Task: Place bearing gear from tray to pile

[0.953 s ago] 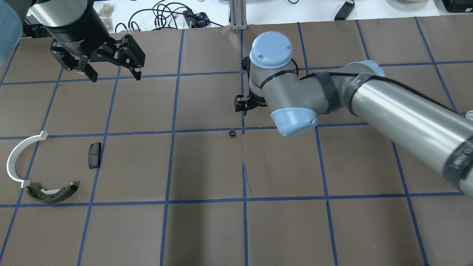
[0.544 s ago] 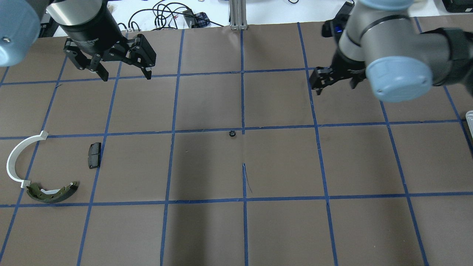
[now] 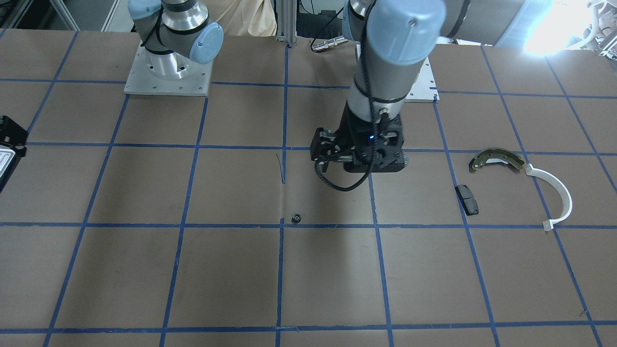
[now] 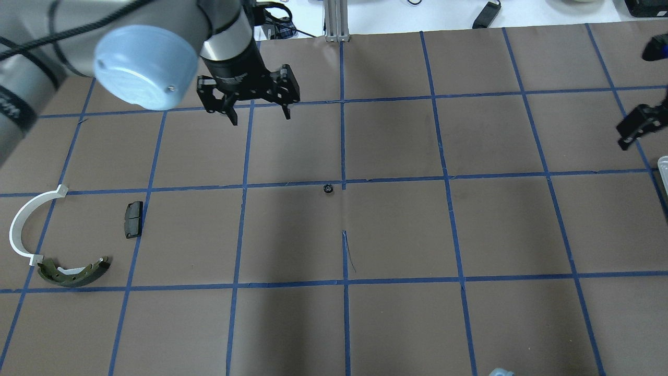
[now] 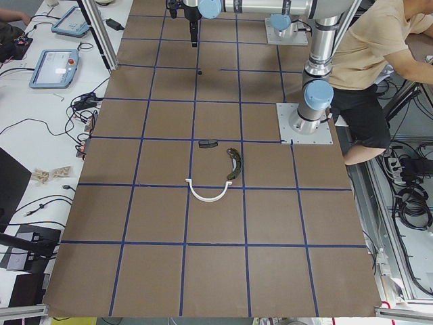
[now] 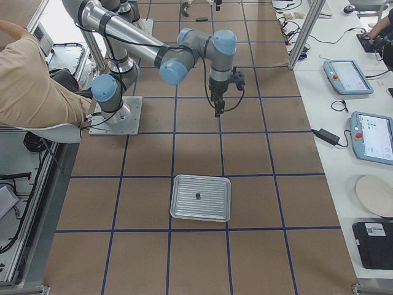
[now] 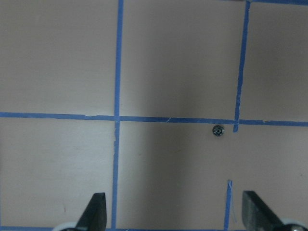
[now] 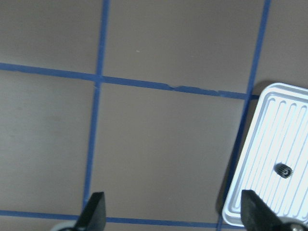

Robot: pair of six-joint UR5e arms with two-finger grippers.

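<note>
Bearing gear (image 4: 327,188) lies loose mid-worktop (image 4: 396,324) by a tape crossing, out of the tray (image 8: 260,144) and well short of the pile (image 4: 73,271). Right pincer (image 8: 173,214) has backed off toward the tray, jaws apart, empty. Left pincer (image 4: 260,118) has swung in, jaws apart. Looks like a pick-up of the gear by the left. Gear is well apart from the left pincer, off to its right.

Brown paper is covering the long table (image 4: 396,324), with blue tape (image 4: 344,282) crossing it in a grid. A white bench (image 6: 334,181) is running alongside, carrying two touchscreen pendants (image 6: 348,77) and trailing cables (image 4: 229,15). Bright glare (image 3: 544,33) is washing out one far corner.
</note>
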